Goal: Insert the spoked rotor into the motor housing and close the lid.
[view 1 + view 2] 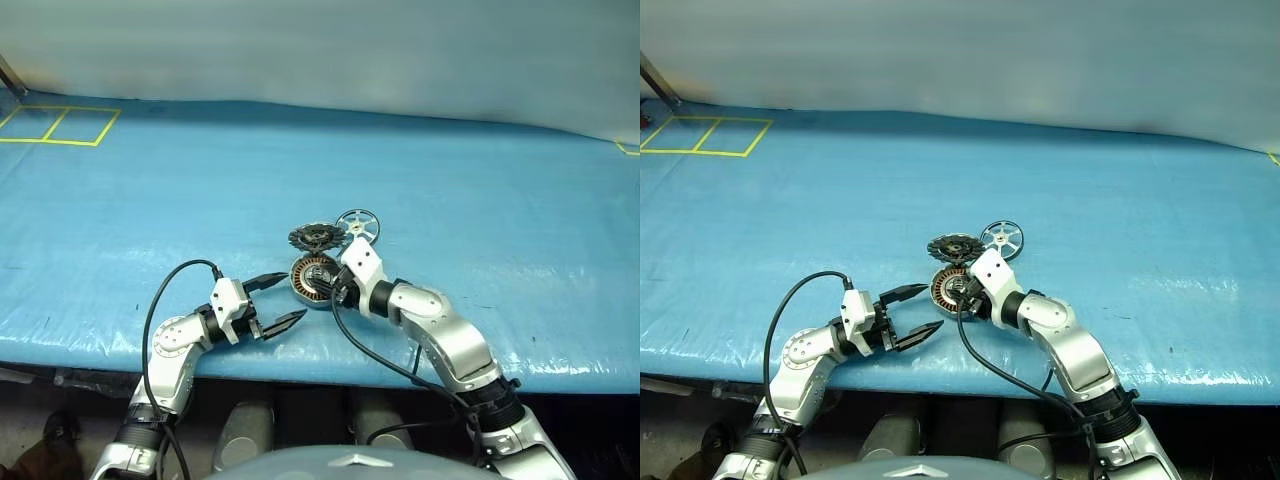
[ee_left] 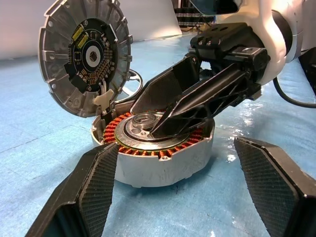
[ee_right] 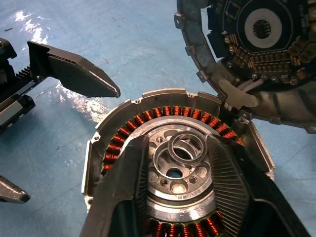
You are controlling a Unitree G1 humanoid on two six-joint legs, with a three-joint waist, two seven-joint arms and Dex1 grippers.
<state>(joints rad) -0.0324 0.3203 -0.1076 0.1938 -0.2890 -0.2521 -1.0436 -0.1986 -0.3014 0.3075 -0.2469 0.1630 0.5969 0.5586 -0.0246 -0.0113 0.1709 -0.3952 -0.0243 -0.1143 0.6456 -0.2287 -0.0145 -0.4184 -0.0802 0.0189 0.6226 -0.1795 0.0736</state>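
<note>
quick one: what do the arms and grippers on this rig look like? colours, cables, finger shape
Both arms are silver-grey rounded metal segments with black joint bands. Each wrist carries a white block housing ahead of the gripper. The left gripper and right gripper have two black pointed fingers with a fine ribbed inner face. A black cable loops from each forearm to its wrist block. No markings readable.

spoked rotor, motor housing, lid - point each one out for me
spoked rotor (image 1: 1001, 238), right eye view, on a spoke beside its hub.
motor housing (image 2: 163, 170), left wrist view, on its pale outer wall.
lid (image 2: 85, 57), left wrist view, on the dark inner face, raised open.
</note>
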